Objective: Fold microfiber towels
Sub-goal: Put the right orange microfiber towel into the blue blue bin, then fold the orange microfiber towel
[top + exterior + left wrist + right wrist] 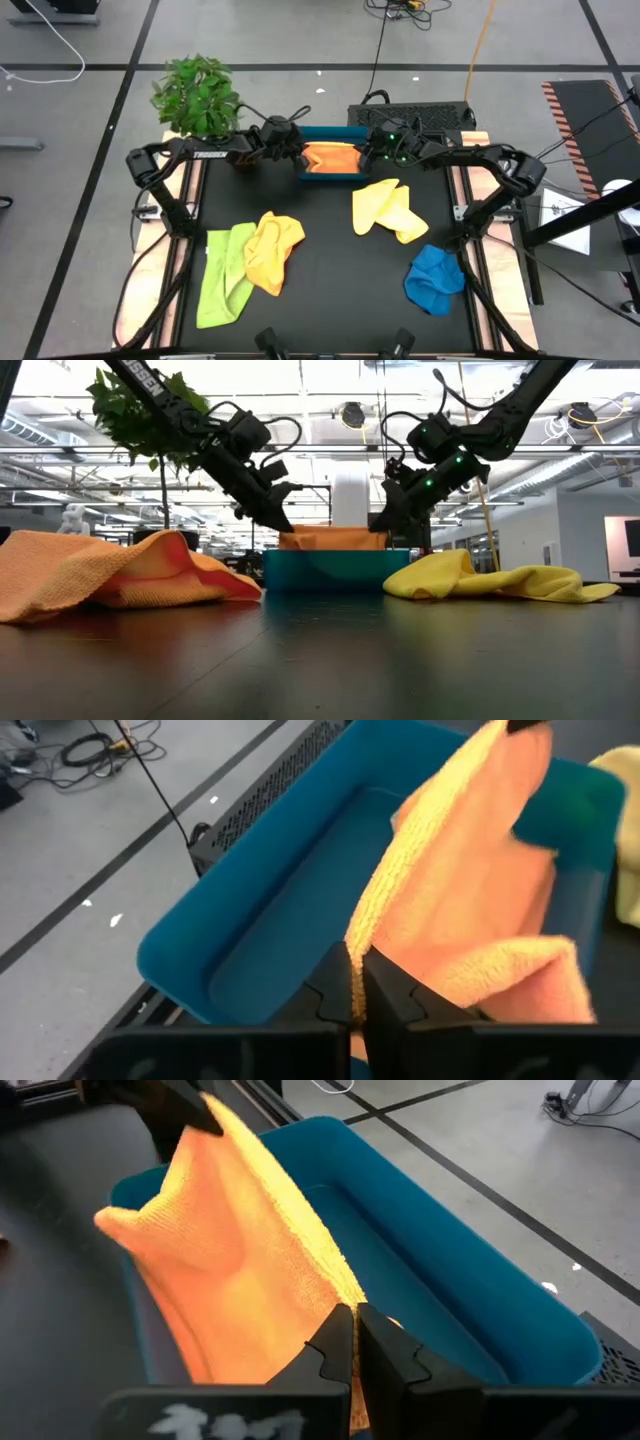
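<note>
Towel, orange (331, 158): stretched over teal tray (330, 133), one edge pinched in closed left hand (296, 152), opposite edge in closed right hand (366, 156)

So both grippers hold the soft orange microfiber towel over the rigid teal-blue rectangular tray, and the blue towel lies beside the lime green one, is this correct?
Not quite: in the high view the blue towel lies alone at the table's right; the golden yellow towel lies beside the lime green towel. The rest is right.

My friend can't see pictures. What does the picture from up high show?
Two robot arms hold an orange towel over a teal tray, left gripper and right gripper shut on opposite ends. Four more towels lie crumpled on the black table.
</note>
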